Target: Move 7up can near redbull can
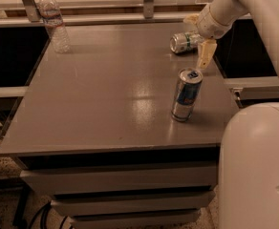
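Note:
The 7up can (pixel 183 42), silver with a green label, lies on its side near the table's far right edge. The redbull can (pixel 186 95), tall, slim, blue and silver, stands upright nearer the front right, well apart from the 7up can. My gripper (pixel 199 37) hangs from the white arm at the 7up can's right end. It is open, with one cream finger (pixel 206 54) in front of the can and the other (pixel 192 19) behind it. I cannot tell whether the fingers touch the can.
A clear plastic water bottle (pixel 53 22) stands at the far left corner of the grey table (pixel 106 104). A railing runs behind the table. My white base (pixel 256 166) fills the lower right, close to the table's right front corner.

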Controlling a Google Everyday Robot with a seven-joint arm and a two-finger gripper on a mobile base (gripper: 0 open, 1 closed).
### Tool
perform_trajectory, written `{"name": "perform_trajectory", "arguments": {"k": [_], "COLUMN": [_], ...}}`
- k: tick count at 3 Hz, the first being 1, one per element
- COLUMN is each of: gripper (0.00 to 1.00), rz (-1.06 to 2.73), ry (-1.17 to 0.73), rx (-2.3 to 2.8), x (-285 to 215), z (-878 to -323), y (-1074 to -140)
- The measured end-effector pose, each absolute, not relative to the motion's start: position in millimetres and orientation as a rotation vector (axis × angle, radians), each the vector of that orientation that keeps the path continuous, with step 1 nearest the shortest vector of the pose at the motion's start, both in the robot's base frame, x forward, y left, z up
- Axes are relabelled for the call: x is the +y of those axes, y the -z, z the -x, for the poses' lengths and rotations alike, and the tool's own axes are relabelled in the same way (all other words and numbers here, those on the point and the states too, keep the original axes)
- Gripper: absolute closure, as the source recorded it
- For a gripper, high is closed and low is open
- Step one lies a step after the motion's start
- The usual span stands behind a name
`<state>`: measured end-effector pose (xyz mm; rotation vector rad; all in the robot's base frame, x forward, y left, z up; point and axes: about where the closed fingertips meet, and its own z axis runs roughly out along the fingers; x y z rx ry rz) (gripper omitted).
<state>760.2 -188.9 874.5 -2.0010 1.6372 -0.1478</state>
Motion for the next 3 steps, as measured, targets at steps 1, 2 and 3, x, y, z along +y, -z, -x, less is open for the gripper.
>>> {"name": "perform_trajectory", "arguments": {"k": [1,2,3], "gripper": [0.0,0.17,0.41], "rz": [2.004,2.002,1.996], "ry": [0.135,0.128,0.115], "rx": [1.643,1.648,1.656], "x": [-188.9,-190.0,-192.3], "z": [-760.2,-760.1,-758.6], "y": [-871.7,-870.0,-867.6]}}
